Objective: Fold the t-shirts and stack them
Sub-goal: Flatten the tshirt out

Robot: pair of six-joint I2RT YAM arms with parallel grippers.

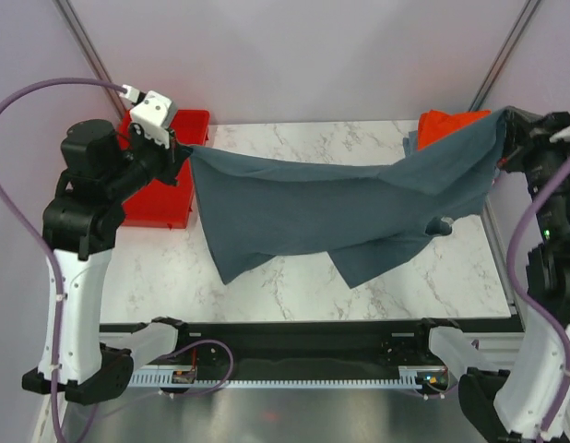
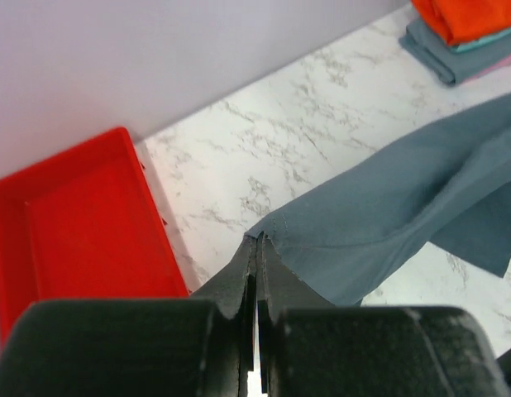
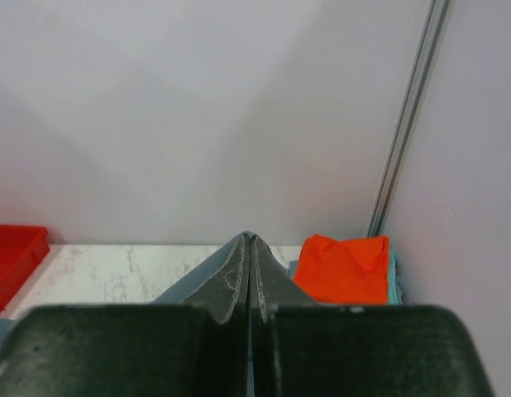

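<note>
1. The marble-look table (image 1: 165, 268) is the biggest thing here, and everything happens over it.
2. The blue-grey t-shirt (image 1: 331, 208) is strung across the back half of the table like a hammock. Its top edge is taut between the two arms, and the lower part sags until the hem looks to rest on the marble. It's soft, light, floppy cloth, so it'll drape and wrinkle wherever it isn't held. The corners or shoulder seams look like the sane places to grab it, and lowering it slowly should keep it flat.
3. The red tray (image 1: 165, 208) sits at the back left, just under the left arm, and isn't part of the job.
4. The folded stack (image 2: 454, 50) sits at the back right corner. The orange-red shirt (image 2: 470, 16) is on top, with teal, grey-blue and pink edges peeking out below.
5. The left gripper (image 2: 258, 248) is pinched tight on one corner of the blue-grey t-shirt, with no gap showing.
6. The right gripper (image 3: 250, 248) is likewise clamped closed on the opposite corner, up near the stack.
7. As for labels, no readable writing or brand shows anywhere, and no tag is visible on the shirt from these angles.
</note>
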